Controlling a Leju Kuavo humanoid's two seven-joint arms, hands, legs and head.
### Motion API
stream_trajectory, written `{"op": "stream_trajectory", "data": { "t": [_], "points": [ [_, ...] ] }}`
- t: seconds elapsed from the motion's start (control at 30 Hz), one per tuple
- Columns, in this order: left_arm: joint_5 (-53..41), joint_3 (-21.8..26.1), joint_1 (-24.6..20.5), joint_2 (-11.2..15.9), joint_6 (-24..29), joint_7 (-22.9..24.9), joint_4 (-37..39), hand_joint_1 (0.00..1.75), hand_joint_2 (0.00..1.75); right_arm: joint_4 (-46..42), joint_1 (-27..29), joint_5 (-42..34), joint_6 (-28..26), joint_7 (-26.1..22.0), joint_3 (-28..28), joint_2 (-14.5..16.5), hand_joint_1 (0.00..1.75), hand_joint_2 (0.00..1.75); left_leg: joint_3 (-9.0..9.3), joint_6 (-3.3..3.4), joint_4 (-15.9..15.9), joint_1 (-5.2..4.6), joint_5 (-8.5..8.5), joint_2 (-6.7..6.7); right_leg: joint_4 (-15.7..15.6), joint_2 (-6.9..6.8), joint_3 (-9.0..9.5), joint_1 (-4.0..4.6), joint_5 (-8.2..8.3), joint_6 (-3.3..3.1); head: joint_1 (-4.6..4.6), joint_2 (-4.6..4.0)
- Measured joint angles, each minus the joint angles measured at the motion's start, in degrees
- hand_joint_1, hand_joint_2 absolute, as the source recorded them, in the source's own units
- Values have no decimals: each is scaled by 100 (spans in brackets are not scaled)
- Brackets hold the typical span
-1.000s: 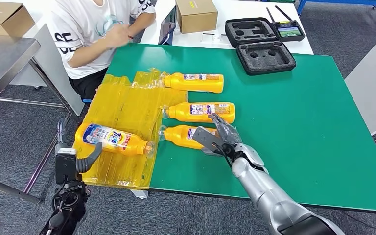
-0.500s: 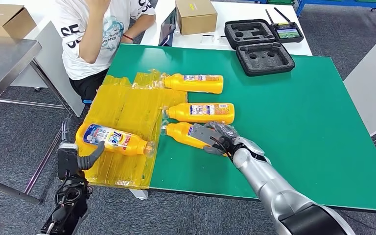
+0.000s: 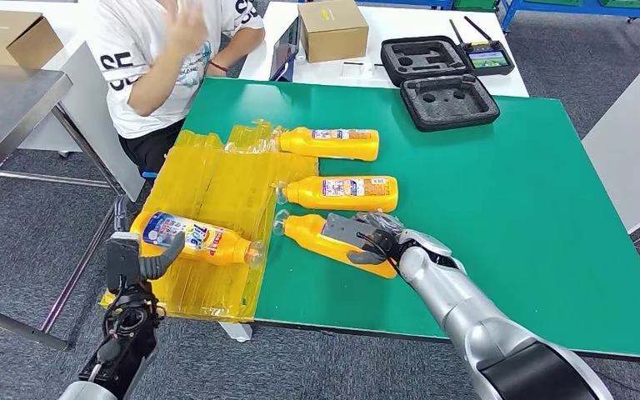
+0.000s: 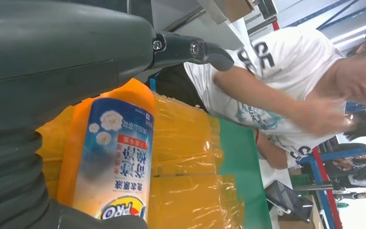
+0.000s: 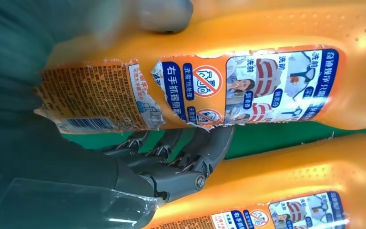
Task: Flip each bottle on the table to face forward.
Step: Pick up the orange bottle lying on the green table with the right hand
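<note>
Several orange bottles lie on their sides on the green table (image 3: 500, 192). My right hand (image 3: 375, 242) grips the nearest bottle (image 3: 312, 232) around its body. In the right wrist view its fingers (image 5: 190, 152) curl under that bottle (image 5: 267, 28) and its back label faces the camera. The middle bottle (image 3: 342, 192) and the far bottle (image 3: 330, 143) lie beyond it, back labels up. A fourth bottle (image 3: 192, 236) with its blue front label up rests on yellow plastic film (image 3: 217, 183). My left hand (image 3: 137, 260) is at that bottle's base, thumb (image 4: 186, 47) spread beside it.
A person in a white shirt (image 3: 158, 58) sits at the table's far left corner with one hand raised. Black foam cases (image 3: 450, 98) and a cardboard box (image 3: 333, 27) stand at the back. A metal table (image 3: 8, 100) is to the left.
My right hand has closed around the nearest bottle and turned its base end toward me. My left hand has moved slightly toward the blue-labelled bottle. The person has raised a hand.
</note>
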Motion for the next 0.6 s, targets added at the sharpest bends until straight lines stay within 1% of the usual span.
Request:
{"op": "stream_trajectory", "data": {
  "t": [0.1, 0.17, 0.23, 0.33, 0.4, 0.5, 0.6],
  "points": [
    [18, -27, -60, -13, -9, -1, 76, 0, 175, 3, 19, -79, 15, -130, 24, -30, 175, 175, 4, 0, 0, 0, 0, 0, 0, 0, 4, 0, 0, 0, 1, 0],
    [40, -44, -95, -17, -16, -9, 130, 0, 175, 3, 47, -224, 8, -331, 21, -42, 175, 175, 4, 0, 0, 0, 0, 0, 0, 0, 7, 0, 0, 0, 0, 0],
    [67, -59, -108, -19, -28, -36, 166, 0, 175, -2, 85, -463, -28, -706, -3, -50, 175, 175, 2, 0, 0, 0, 0, 1, 1, 2, 8, 0, 1, 1, 2, 0],
    [114, -66, -90, -21, -61, -78, 180, 0, 175, -47, 179, -952, -133, -1394, -106, -46, 175, 175, -2, 0, 0, 0, 0, 5, 1, 12, 7, 0, 2, 1, 1, 0],
    [138, -68, -53, -22, -70, -87, 169, 0, 175, -123, 277, -1325, -259, -1743, -213, -27, 175, 175, -9, 0, 0, 1, 0, 6, 2, 14, 0, 1, 2, 1, 1, 0],
    [178, -62, 55, -22, -76, -96, 112, 0, 175, -346, 466, -1781, -509, -2081, -387, 27, 175, 175, -29, -1, 0, 3, 2, 1, 3, 12, -17, 4, 2, 1, 1, -1],
    [251, -36, 168, -21, -76, -114, 45, 0, 175, -596, 620, -2048, -749, -2366, -525, 81, 175, 175, -47, -1, 0, 6, 4, 0, 4, 11, -31, 8, 2, 1, 2, -1]
  ]
}}
